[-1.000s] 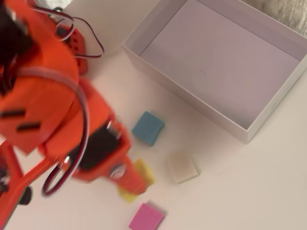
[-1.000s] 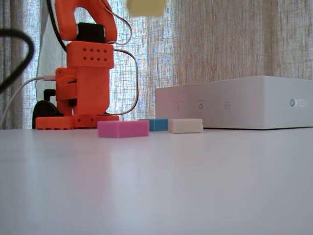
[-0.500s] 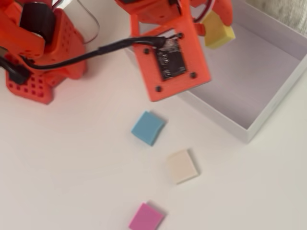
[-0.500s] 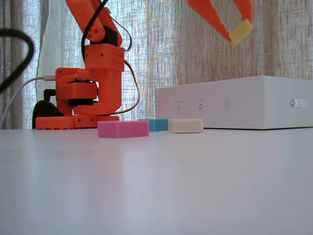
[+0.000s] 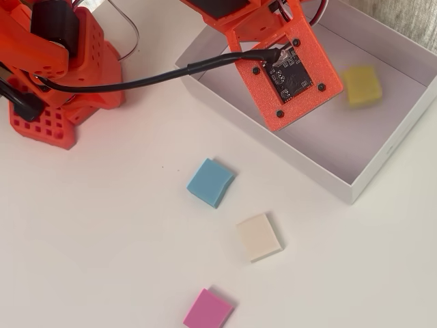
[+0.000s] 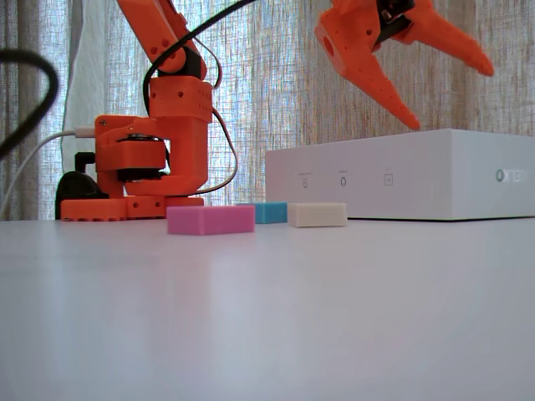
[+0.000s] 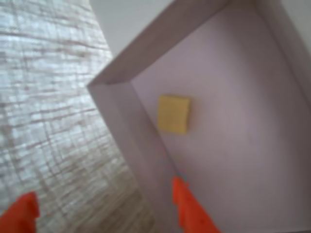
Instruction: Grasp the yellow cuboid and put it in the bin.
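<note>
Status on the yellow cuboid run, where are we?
Done: the yellow cuboid lies inside the bin; the wrist view shows it on the floor near a wall. In hand: nothing; the gripper hangs above the bin with jaws wide apart and empty. Left: nothing visible beyond pulling the arm back. The blue, cream and pink blocks sit outside on the table.

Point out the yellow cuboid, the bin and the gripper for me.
yellow cuboid [image 5: 362, 85]: overhead view, middle of its top face.
bin [image 5: 382, 154]: overhead view, top edge of its right-hand wall.
gripper [image 6: 451, 100]: fixed view, midway between the two spread fingertips.
</note>
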`<state>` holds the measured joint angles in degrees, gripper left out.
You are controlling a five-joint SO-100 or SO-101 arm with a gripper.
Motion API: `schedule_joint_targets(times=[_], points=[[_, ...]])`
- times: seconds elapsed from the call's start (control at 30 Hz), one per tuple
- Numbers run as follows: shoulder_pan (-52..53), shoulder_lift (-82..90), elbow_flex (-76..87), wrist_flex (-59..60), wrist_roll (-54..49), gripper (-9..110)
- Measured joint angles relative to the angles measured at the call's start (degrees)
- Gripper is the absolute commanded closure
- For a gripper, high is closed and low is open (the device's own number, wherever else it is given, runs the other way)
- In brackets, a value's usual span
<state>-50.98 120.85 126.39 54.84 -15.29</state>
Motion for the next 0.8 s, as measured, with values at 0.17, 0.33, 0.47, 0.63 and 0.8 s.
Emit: schedule_joint_targets(times=[0.17,0.33,0.47,0.63,0.8], points=[[9.6,5.7,0.0,-8.9,-1.7,69],[26.1,15.6,1.6,-26.6,-3.1,74],[36.7,25.6,7.3,-37.6,-3.1,79],[44.8,44.6,20.4,-30.0,-3.1,79],[48.3,62.1,25.0,-4.5,1.9,79]])
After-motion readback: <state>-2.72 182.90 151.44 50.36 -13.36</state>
